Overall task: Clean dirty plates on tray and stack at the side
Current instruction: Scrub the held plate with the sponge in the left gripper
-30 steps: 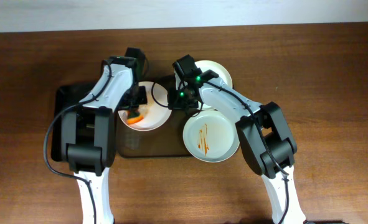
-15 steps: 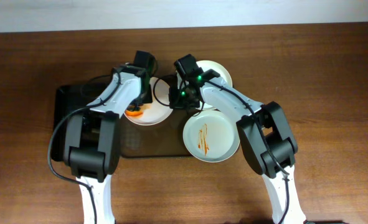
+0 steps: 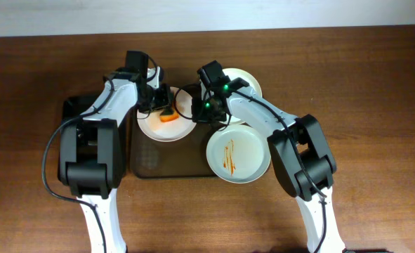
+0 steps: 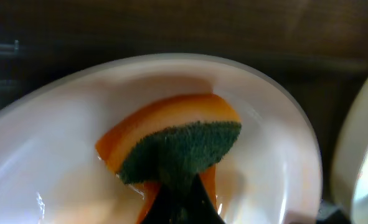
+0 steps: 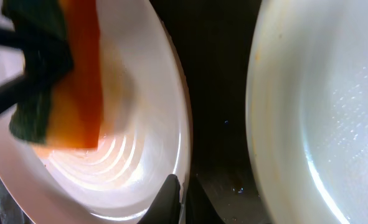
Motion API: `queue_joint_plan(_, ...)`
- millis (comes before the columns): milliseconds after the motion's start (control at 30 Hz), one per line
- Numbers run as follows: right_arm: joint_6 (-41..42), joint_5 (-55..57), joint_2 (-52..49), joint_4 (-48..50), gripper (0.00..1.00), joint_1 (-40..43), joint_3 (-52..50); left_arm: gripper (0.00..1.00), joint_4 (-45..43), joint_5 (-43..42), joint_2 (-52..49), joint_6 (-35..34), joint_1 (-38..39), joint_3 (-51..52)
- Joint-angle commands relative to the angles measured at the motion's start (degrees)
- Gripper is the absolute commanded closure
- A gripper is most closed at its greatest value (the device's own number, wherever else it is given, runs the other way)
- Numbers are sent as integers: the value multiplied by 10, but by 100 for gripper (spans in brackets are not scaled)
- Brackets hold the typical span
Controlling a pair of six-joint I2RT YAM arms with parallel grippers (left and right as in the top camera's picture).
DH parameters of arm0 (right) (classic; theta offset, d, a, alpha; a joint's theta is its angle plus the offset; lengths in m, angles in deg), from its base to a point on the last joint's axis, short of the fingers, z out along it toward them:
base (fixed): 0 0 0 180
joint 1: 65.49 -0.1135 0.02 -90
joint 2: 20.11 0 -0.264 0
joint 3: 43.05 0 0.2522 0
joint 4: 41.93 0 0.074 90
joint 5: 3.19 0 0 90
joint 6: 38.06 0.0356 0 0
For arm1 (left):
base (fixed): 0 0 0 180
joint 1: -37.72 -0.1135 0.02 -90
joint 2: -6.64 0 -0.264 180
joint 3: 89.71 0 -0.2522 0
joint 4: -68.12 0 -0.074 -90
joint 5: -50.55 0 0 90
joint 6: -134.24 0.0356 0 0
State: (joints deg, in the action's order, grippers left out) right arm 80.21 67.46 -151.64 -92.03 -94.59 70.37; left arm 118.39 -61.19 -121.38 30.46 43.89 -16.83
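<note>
- Scrubbing is the step we judge to be in hand. Our left tool (image 3: pixel 161 107) is clamped on an orange sponge (image 4: pixel 177 146), green scouring face up, pressed into the white plate (image 3: pixel 158 130).
- Our right tool (image 3: pixel 201 114) is closed on that plate's rim. In the right wrist view the rim runs between its two fingers, so we take it to be steadying the plate.
- The white plate sits on the brown tray (image 3: pixel 172 167), directly beneath the left tool and just to the left of the right one.
- The sponge's long axis runs across the left tool's fingers. A faint orange film shows beside the sponge, on the side nearer the tool, so we judge the coming stroke should draw back toward the wrist.
- The mint plate (image 3: pixel 249 151), sauce-streaked and unwiped, lies just beside the right tool on its near side, closer to the right arm.
- A second white plate (image 3: pixel 248 81) sits just beyond the right tool.
</note>
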Motion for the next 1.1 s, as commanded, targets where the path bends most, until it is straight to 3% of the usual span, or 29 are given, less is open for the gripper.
queue_joint_plan(0,-19,11,-10,-3,96,-4,0,100,-50,-4,-34,-7,-8,13)
queue_joint_plan(200,-19,11,-10,-3,96,-4,0,100,-30,68,-30,-68,-8,13)
queue_joint_plan(300,-19,11,-10,-3,96,-4,0,100,42,50,-18,-30,-7,11)
queue_joint_plan(400,-19,9,-10,-3,96,-4,0,100,94,-108,-17,81,-5,12)
queue_joint_plan(667,-19,5,-10,-2,96,-4,0,100,67,-83,-18,80,-5,14)
queue_joint_plan(733,-19,5,-10,-2,96,-4,0,100,49,22,-17,51,-4,12)
queue_joint_plan(833,-19,5,-10,-2,96,-4,0,100,94,245,-13,-32,3,-4)
queue_joint_plan(900,-19,5,-10,0,96,-4,0,100,126,335,-12,-49,15,-22)
queue_joint_plan(1067,-19,5,-10,0,96,-4,0,100,198,424,-12,-89,54,-28)
